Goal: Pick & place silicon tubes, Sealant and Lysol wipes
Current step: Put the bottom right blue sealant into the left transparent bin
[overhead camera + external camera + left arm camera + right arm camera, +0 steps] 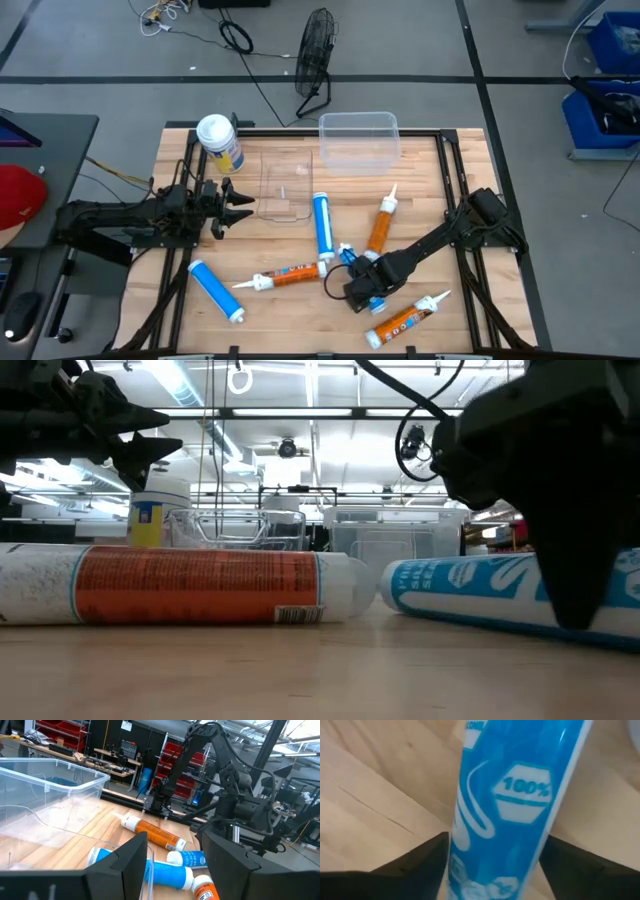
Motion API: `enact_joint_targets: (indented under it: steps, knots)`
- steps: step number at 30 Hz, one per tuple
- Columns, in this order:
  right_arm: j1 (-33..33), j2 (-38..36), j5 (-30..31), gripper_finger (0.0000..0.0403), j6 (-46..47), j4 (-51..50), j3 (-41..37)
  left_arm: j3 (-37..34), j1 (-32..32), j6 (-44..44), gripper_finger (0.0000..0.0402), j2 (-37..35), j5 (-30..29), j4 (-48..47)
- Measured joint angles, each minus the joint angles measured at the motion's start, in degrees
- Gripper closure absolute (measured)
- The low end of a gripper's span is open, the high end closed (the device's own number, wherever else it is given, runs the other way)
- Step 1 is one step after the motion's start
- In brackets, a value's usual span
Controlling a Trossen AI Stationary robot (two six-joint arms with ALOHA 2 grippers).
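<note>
A blue tube point(505, 805) lies flat on the wooden table near its front, mostly hidden under my right gripper point(362, 285) in the high view. That gripper points down, open, with one finger at each long side of the tube. Two more blue tubes point(323, 225) point(217, 291) and three orange sealant tubes point(382, 225) point(290, 273) point(405, 320) lie around it. The Lysol wipes canister point(220, 143) stands upright at the far left. Beside it my left gripper point(235, 205) hangs level and open, holding nothing. My right gripper comes from above, its fingers point(420, 862) lying across the blue tube at its two long sides point(457, 840). I cannot tell whether the fingers touch the tube. The tube rests on the table along its whole length point(470, 590).
A clear plastic bin point(358, 140) stands at the far middle, with a clear tray point(285, 185) to its left. An orange tube point(195, 585) lies close to the straddled tube's capped end. A black frame point(455, 190) borders the table.
</note>
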Motion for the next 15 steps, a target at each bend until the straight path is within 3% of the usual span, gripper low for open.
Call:
enact_joint_targets:
  steps: [5,12,15]
  knots:
    - [0.0,-0.06,0.11,0.0202,-2.35,-0.7,0.06,0.0,0.0,0.0,0.0204,0.01,0.01,-0.08]
    - [0.25,-0.02,0.6,0.0202,-6.83,-1.83,0.38,0.0,0.0,-0.02,0.0204,0.02,0.02,-0.14]
    - [1.06,0.22,4.02,0.0202,-7.86,-6.68,2.0,0.0,-0.01,-0.01,0.0204,0.0,0.01,-0.46]
